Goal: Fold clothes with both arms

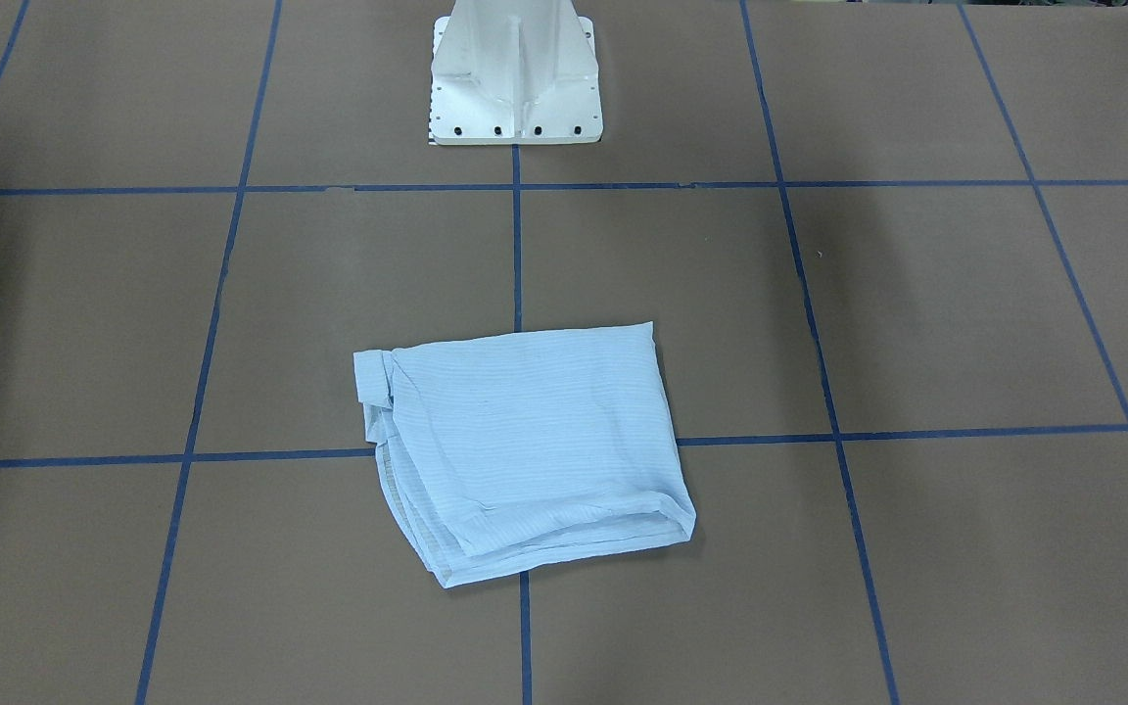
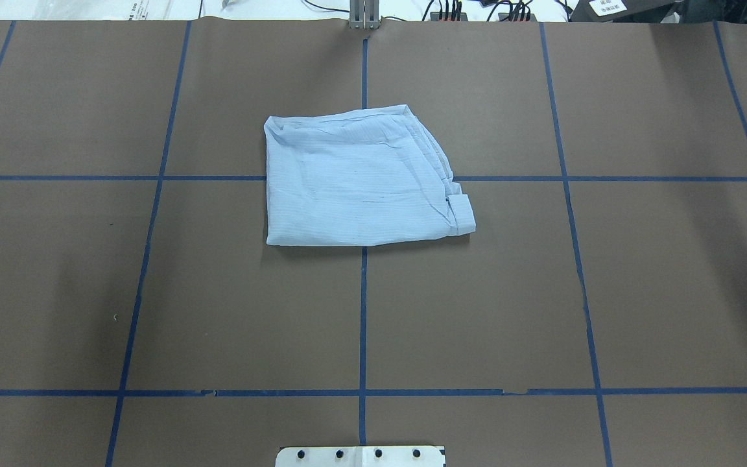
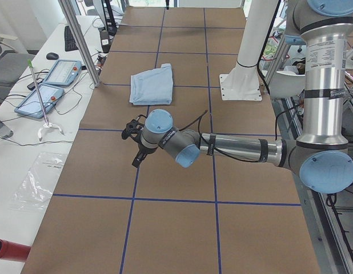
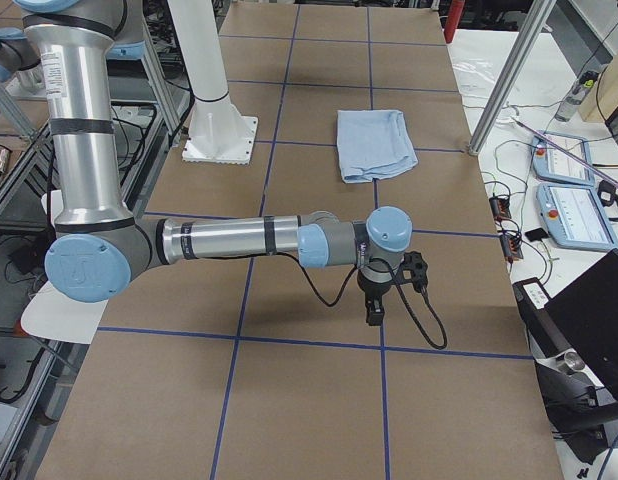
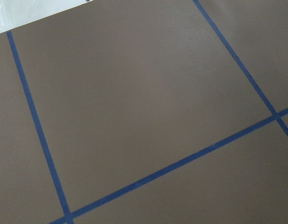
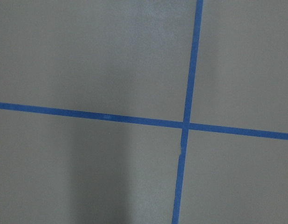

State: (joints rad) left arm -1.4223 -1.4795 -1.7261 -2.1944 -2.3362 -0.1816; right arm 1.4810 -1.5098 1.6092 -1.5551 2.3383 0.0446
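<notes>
At frame centre we see shirt (image 2: 360, 178) folded flat on brown table (image 2: 659, 279), blue tape grid (image 2: 362, 311); tablets (image 3: 62, 72) on side desk (image 3: 16, 148). Left gripper (image 3: 133, 145), right gripper (image 4: 389, 290): both empty, open or closed we cannot tell.

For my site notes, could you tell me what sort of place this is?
Probably a robotics lab: the left arm and right arm reach over a table taped in a blue grid, with teach pendants on the side bench.
</notes>
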